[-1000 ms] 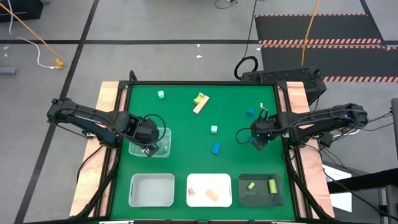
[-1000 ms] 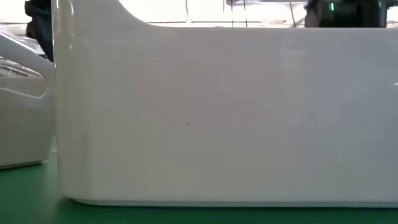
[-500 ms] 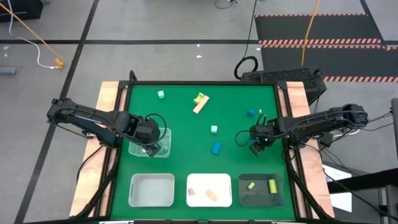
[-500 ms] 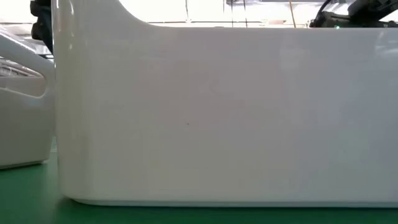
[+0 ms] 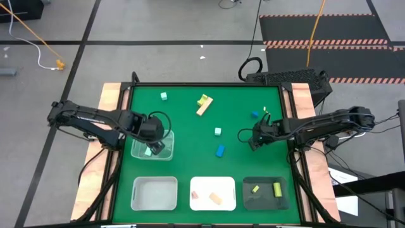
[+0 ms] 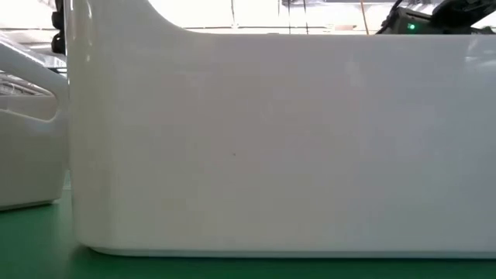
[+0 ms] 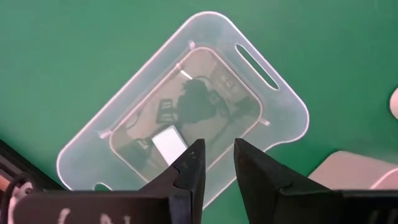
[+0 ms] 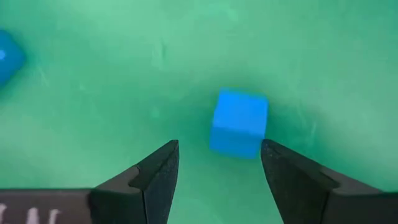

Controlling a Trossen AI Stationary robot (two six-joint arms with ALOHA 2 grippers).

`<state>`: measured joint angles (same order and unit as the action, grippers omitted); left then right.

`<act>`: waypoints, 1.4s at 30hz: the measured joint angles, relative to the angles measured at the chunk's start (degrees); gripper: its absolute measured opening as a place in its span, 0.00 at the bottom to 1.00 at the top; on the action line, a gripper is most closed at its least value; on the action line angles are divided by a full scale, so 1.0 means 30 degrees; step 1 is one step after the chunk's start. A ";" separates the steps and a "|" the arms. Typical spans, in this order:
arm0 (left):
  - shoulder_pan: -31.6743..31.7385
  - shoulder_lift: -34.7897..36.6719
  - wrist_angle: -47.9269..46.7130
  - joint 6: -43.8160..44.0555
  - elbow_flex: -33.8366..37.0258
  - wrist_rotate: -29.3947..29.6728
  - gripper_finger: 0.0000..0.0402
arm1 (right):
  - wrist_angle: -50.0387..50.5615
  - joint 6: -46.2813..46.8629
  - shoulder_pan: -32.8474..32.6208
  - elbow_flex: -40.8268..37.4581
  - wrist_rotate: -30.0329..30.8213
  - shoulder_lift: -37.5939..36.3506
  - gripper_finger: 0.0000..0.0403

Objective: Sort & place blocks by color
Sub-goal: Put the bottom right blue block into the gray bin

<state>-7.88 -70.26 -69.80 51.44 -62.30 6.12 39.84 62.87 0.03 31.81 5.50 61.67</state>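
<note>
Right end effector [image 8: 214,162] spread over blue cube [image 8: 239,122]; green table [image 5: 240,95]; grey floor [image 5: 158,57].

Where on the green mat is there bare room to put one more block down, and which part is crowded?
Bare: the far left corner, behind the clear tray and left of the mint cube; also between the clear tray and the blue bar. Crowded: the near edge with three trays, and around the right claw near the blue cube.
</note>
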 joint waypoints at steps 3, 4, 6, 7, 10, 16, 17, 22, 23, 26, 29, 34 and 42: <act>0.0354 0.0000 -0.0007 -0.0439 0.0000 0.0004 0.22 | -0.0294 -0.0195 0.0000 0.0000 0.0668 0.0308 0.54; 0.0462 0.0000 -0.0007 -0.0512 0.0000 0.0011 0.22 | -0.0395 -0.0184 0.0000 0.0000 0.0666 0.0447 0.54; 0.0657 0.0000 -0.0007 -0.0705 0.0000 0.0011 0.22 | -0.0533 -0.0180 -0.0002 0.0007 0.0670 0.0763 0.54; 0.0727 0.0000 -0.0007 -0.0790 0.0000 0.0011 0.22 | -0.0597 -0.0180 -0.0007 0.0007 0.0698 0.0951 0.54; 0.0920 0.0000 -0.0005 -0.1124 0.0000 0.0011 0.22 | -0.0851 -0.0326 -0.0007 0.0007 0.0730 0.1617 0.54; 0.1159 0.0000 -0.0013 -0.1633 0.0000 0.0043 0.22 | -0.1559 -0.0806 -0.0073 0.0007 0.2133 0.3070 0.53; 0.1158 0.0000 -0.0007 -0.1681 0.0000 0.0072 0.22 | -0.1799 -0.0851 -0.0073 0.0007 0.2216 0.3250 0.52; 0.1158 0.0000 -0.0022 -0.1762 0.0000 0.0299 0.22 | -0.2237 -0.0736 -0.0080 0.0022 0.2310 0.3834 0.39; 0.1158 0.0000 -0.0016 -0.1795 0.0000 0.0465 0.22 | -0.2271 -0.0734 -0.0073 0.0022 0.2261 0.3851 0.35; 0.1158 0.0000 0.0045 -0.2039 0.0000 0.0828 0.22 | -0.2339 -0.1016 -0.0080 0.0022 0.1938 0.3638 0.29; 0.1158 0.0000 0.0447 -0.1987 0.0000 0.1394 0.22 | -0.2721 -0.1309 0.0008 0.0015 0.1114 0.3039 0.29; 0.1158 0.0000 0.2217 -0.2283 0.0000 0.2212 0.22 | -0.5355 -0.2008 0.0485 0.0007 0.0260 0.1457 0.29; 0.1158 0.0000 0.9781 -0.7165 0.0000 0.3740 0.22 | -1.4571 -0.3242 0.1647 0.0007 -0.1547 0.0280 0.29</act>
<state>-4.40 -70.26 -40.46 29.94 -62.30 17.34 -3.88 53.14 4.97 31.83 0.86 62.51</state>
